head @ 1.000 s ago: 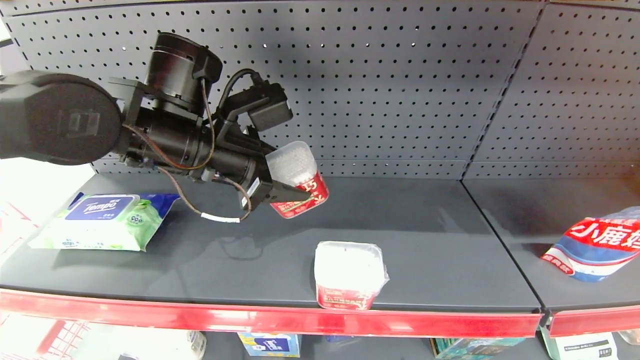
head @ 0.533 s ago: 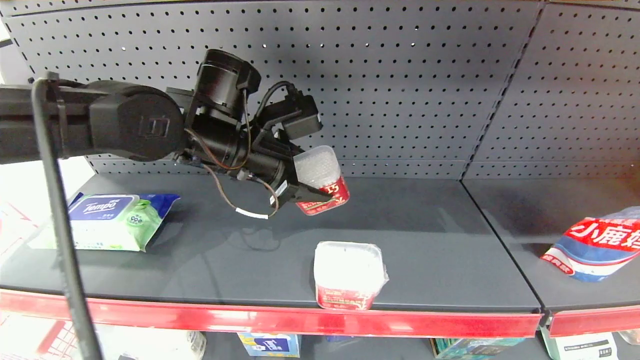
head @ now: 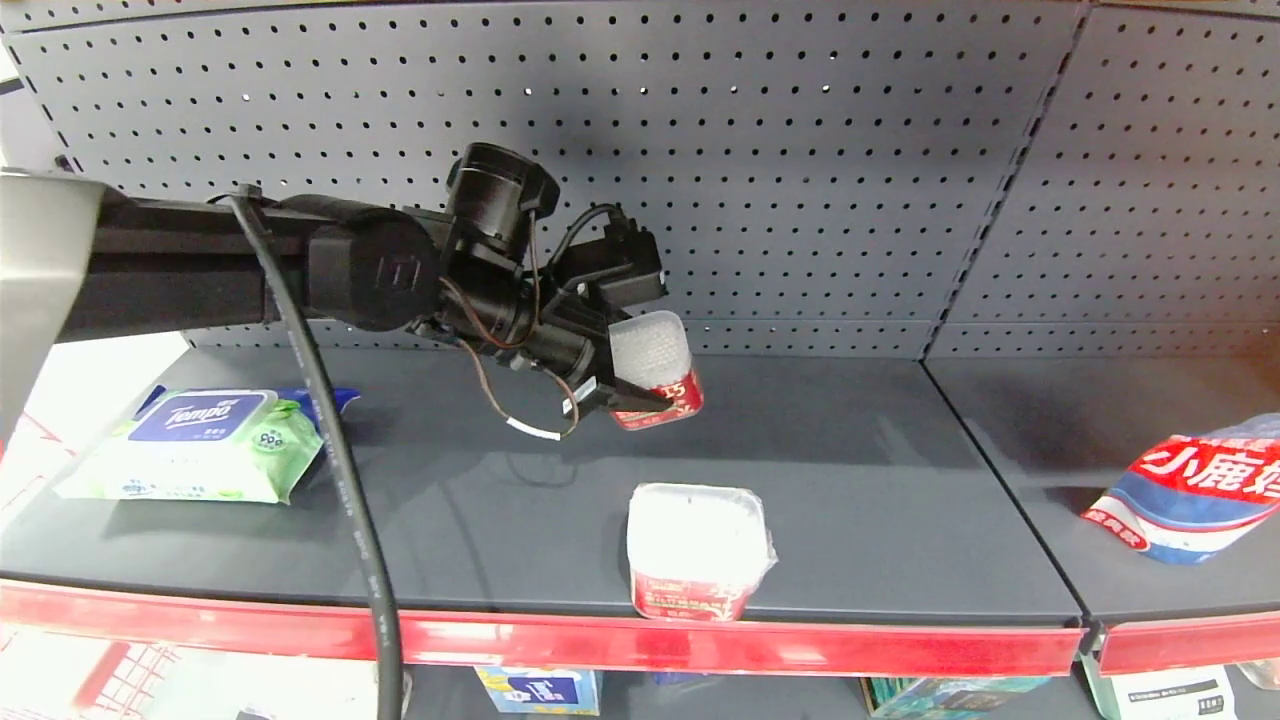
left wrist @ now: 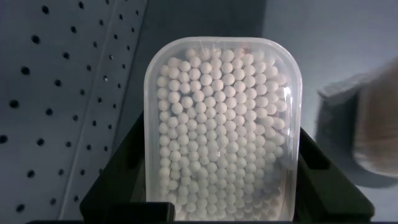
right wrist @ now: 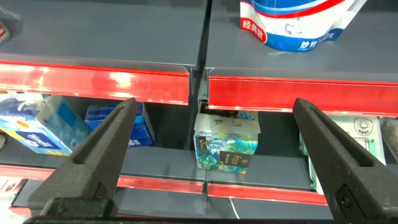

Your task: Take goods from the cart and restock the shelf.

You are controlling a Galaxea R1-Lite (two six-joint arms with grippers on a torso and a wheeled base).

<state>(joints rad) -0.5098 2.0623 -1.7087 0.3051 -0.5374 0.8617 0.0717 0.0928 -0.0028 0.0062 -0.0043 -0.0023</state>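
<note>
The left tool is gripping a tub of white beads with a red label, its fingers closed on the tub's two sides. The tub is hanging tilted above the far part of the shelf, just in front of the grey pegboard, and is not touching the shelf surface. In the left wrist view, the beads are showing through the clear top of the tub, with a black finger lying along each side. A second tub of the same kind is standing upright at the near edge of the shelf, nearer than the held one and well apart from it. A pack of wet wipes is lying flat at the left end of the shelf. A blue, red and white bag is lying on the adjoining shelf section to the right. The right tool is hanging open, its fingers spread wide and gripping nothing, facing the red edge strip and a patterned box on the shelf below.
</note>
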